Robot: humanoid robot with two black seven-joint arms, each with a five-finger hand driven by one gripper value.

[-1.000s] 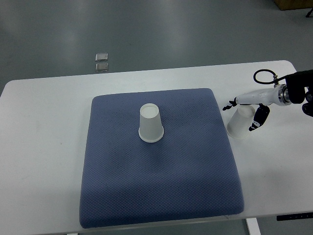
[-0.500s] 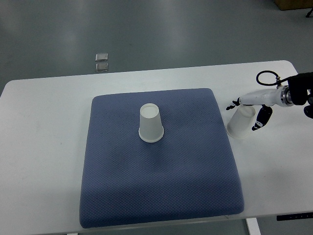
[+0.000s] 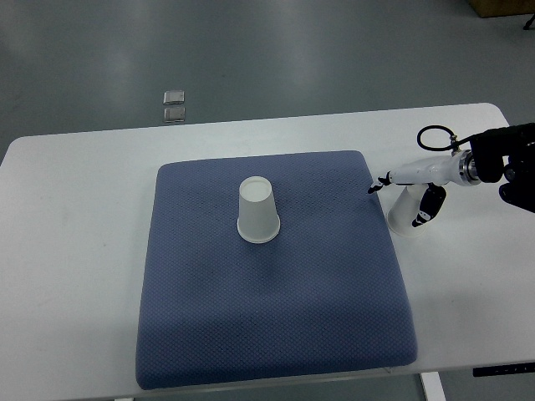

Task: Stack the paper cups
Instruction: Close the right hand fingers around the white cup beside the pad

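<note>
Reaching in from the picture's right edge, the right hand (image 3: 407,190) sits over a paper cup (image 3: 405,213) that stands upside down on the white table (image 3: 75,251), just beside the right edge of the blue mat (image 3: 267,334). Its white fingers (image 3: 399,174) arch over the top of that cup, with 1 dark fingertip poking out toward the mat corner and another dark-tipped digit lying down the cup's right side. Whether the digits actually press on the cup wall or only bracket it, I cannot tell at this size; they look loosely curved around it, not flat or fully closed. A black cable loop (image 3: 431,138) rises from the wrist, and the dark forearm runs off the right edge.

A 2nd paper cup (image 3: 257,210) stands upside down too, rim on the mat, a little above and left of the mat's middle, well apart from the first cup. The mat lies square on the table and covers most of its centre. Beyond the far table edge, 2 small clear squares (image 3: 174,105) lie on the grey floor.
</note>
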